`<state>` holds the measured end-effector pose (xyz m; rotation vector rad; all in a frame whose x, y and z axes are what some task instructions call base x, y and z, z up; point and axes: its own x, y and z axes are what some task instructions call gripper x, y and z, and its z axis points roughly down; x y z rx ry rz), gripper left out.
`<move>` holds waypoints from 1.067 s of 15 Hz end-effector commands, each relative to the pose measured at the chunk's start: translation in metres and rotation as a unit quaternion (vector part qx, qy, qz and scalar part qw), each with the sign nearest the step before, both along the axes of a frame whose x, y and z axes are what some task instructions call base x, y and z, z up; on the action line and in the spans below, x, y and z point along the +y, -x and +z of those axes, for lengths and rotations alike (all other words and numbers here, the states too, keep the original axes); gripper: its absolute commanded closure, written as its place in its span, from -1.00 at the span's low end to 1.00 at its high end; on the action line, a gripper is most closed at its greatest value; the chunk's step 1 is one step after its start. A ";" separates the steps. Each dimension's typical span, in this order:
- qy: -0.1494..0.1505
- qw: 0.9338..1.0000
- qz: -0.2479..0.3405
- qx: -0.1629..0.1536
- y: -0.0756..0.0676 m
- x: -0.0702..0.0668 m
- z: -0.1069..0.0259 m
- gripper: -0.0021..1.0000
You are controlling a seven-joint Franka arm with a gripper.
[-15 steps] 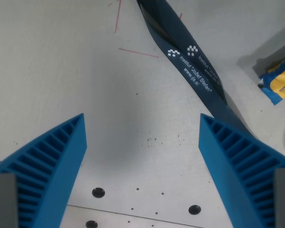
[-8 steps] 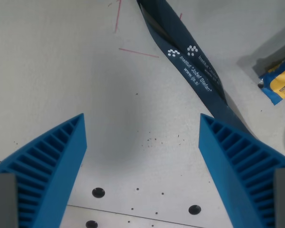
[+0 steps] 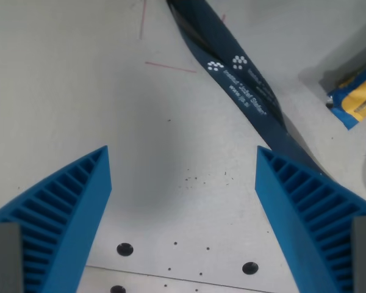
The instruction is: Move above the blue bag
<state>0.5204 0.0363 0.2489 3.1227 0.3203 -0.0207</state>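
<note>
Pale grey table (image 3: 79, 79) fills the whole wrist view, and it looks flat and a bit dusty. Thin red lines (image 3: 169, 66) are drawn on it near the top edge of the view, and tiny dark specks (image 3: 195, 179) lie near the middle. Round screw holes (image 3: 125, 249) sit low down, close to a seam in the table top.

Two blue ribbed fingers (image 3: 67, 213) of the gripper (image 3: 183, 162) reach in from the bottom corners. They stand wide apart, with only bare table between them, so they are holding nothing.

One long dark blue strap (image 3: 244, 91) with white letters and dots runs from the top middle down toward the wrist view's right. Its lower end goes behind the finger on that side.

Over at the right edge of the view lies the blue bag (image 3: 357, 101) (it has a big yellow patch on it). Only part of it shows, because the edge of the view cuts it off. It sits well apart from the gripper, up and to the wrist view's right, and just past the strap.
</note>
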 end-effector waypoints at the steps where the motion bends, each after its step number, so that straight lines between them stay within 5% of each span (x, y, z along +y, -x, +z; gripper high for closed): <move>1: 0.001 0.997 -0.071 -0.013 -0.005 -0.007 -0.005 -1.00; 8: 0.000 0.986 -0.167 -0.017 -0.012 -0.033 -0.020 -1.00; 16: -0.006 0.959 -0.282 -0.013 -0.023 -0.075 -0.043 -1.00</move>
